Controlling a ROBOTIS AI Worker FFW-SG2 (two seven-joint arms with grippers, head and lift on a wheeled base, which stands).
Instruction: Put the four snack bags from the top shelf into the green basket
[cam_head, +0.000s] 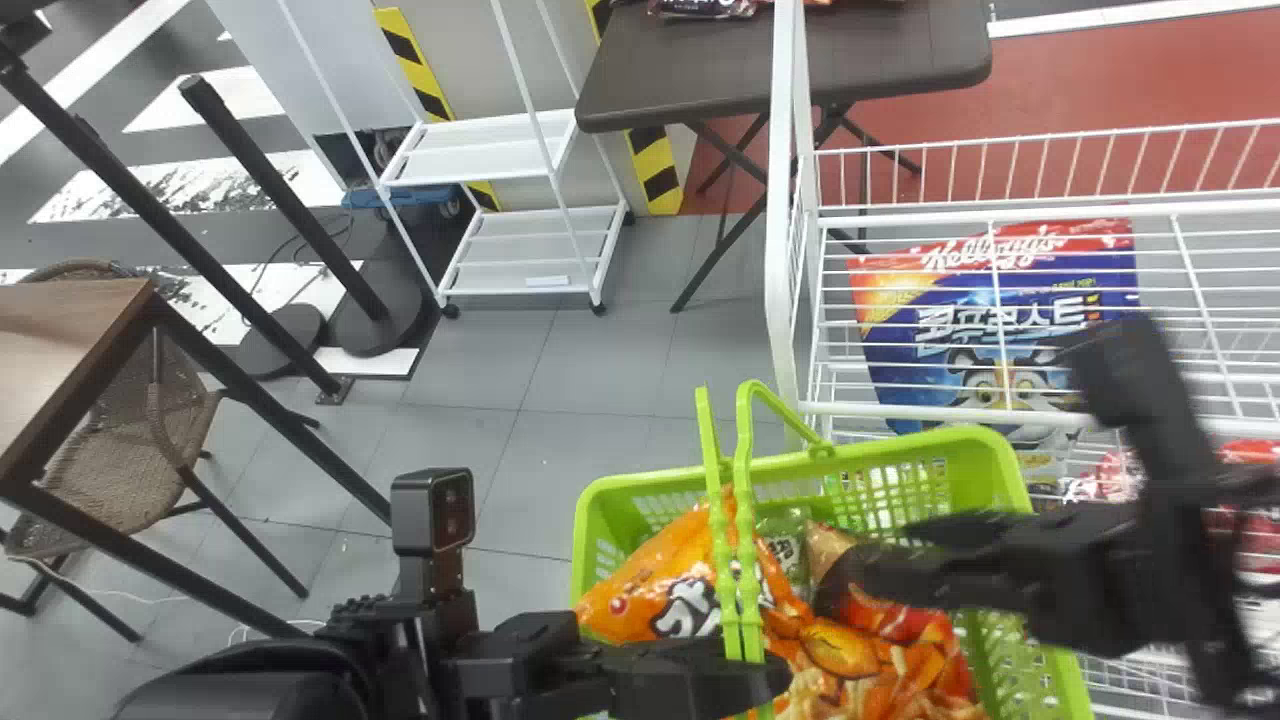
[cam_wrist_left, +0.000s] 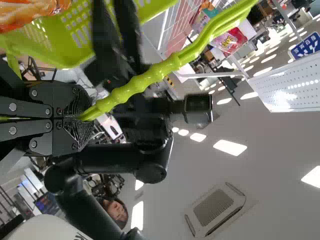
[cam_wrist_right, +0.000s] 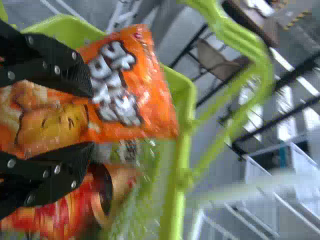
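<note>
Well, the right jaws stand wide over the orange snack bag in the green basket — lifted carelessly, they could snag its top. The left jaws clasp the handle; a tug there might tip everything. The right wrist view shows that gap; the head view adds the white rack.

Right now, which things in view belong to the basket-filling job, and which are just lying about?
Part of the job:
- green basket, its handles in the left hand
- orange snack bag, inside it
- right hand, open over the basket

Just about:
- dark table, packs on it
- chair
- white wheeled rack
</note>
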